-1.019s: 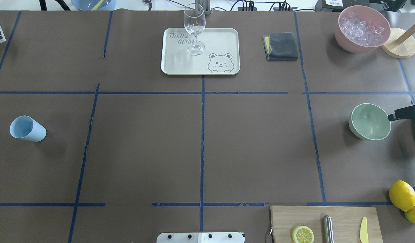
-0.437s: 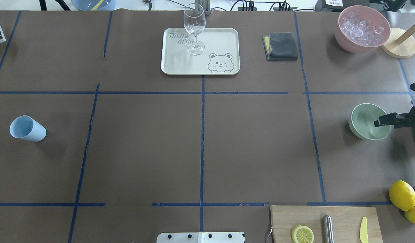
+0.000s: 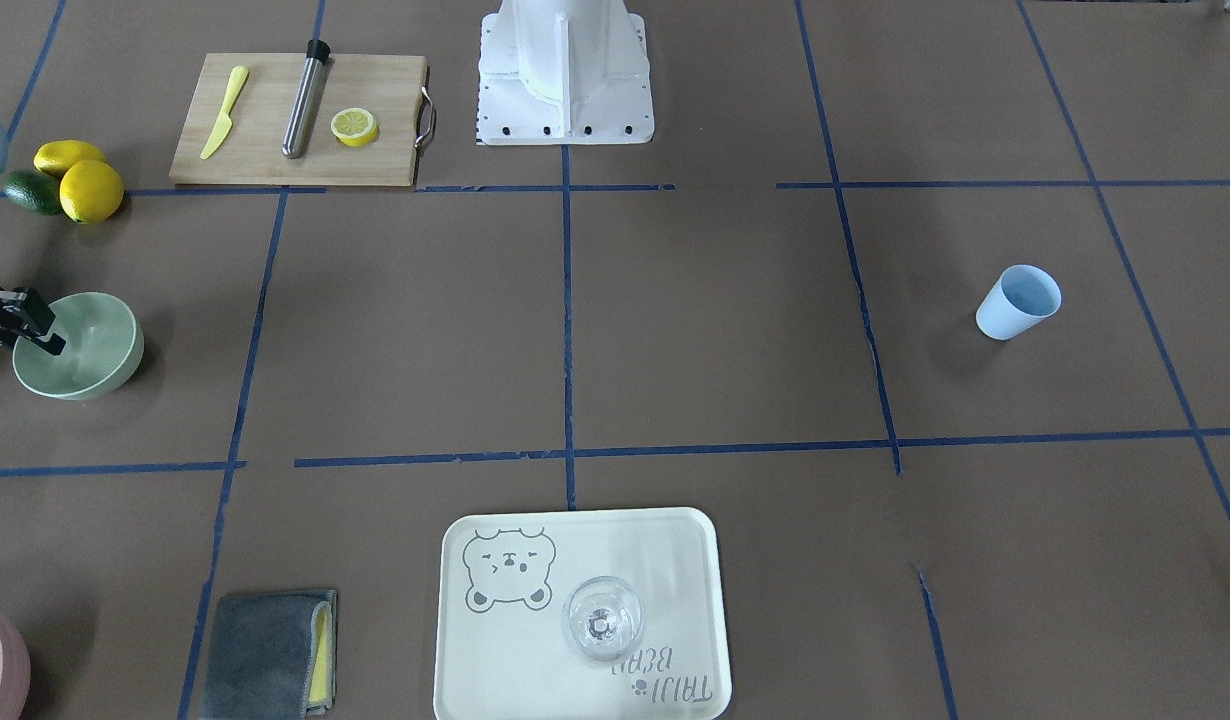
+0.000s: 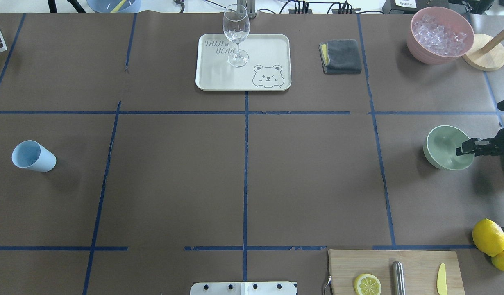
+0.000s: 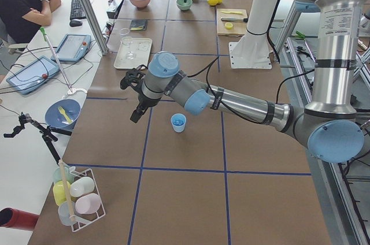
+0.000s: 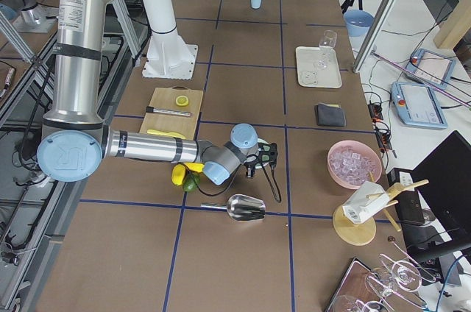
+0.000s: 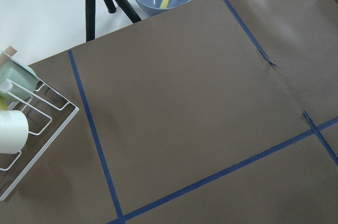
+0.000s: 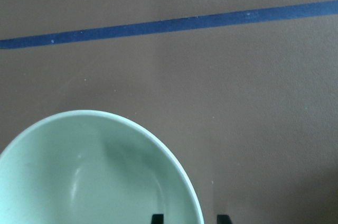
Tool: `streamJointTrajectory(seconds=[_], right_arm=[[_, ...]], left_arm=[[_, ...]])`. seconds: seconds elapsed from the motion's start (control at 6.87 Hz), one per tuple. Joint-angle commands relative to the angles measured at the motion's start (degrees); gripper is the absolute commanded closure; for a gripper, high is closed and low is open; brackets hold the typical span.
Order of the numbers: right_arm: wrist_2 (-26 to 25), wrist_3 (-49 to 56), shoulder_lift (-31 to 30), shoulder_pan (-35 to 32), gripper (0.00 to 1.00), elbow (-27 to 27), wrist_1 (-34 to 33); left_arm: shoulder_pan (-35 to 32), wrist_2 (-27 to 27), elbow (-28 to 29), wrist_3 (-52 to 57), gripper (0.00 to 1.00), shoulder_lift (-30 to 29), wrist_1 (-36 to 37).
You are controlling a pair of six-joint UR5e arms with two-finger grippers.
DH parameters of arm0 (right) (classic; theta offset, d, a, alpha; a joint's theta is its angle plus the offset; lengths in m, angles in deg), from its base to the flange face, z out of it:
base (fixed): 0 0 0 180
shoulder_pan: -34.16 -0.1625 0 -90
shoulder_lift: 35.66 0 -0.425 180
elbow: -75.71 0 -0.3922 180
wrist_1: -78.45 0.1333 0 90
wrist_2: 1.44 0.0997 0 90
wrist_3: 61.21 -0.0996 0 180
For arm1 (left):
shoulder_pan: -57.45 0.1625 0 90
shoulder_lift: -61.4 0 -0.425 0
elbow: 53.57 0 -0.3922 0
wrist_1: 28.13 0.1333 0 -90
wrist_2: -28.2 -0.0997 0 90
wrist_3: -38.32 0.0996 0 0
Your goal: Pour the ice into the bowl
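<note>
Looking at the overhead view's right edge, we find the right gripper [image 8: 189, 219], fingers parted, straddling the rim of the round mint-green matte bowl [image 4: 436, 145]. The small clear ice cubes [image 4: 439, 33] sit in the pink bowl [image 4: 418, 49], upper right. The left gripper [image 5: 136, 105] we find wide open.

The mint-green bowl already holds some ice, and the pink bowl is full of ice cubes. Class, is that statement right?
Not quite. The mint-green bowl is empty, as the right wrist-mounted view shows. The pink bowl is indeed full of ice cubes.
</note>
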Motion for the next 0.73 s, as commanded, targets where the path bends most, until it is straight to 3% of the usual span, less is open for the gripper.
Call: streamJointTrajectory(seconds=[0.0, 0.15, 0.58], right_arm=[[0.8, -0.1, 0.0, -0.1, 1.0, -0.3, 0.0], [2.0, -0.2, 0.0, -0.1, 1.0, -0.5, 0.0], [7.1, -8.0, 0.2, -0.7, 1.0, -6.8, -1.0]], left_arm=[[3.6, -3.1, 0.3, -9.9, 0.02, 3.0, -9.9], [8.0, -7.4, 0.3, -17.7, 0.02, 6.1, -18.4], [20.3, -23.0, -3.8, -33.0, 0.02, 15.1, -32.5]])
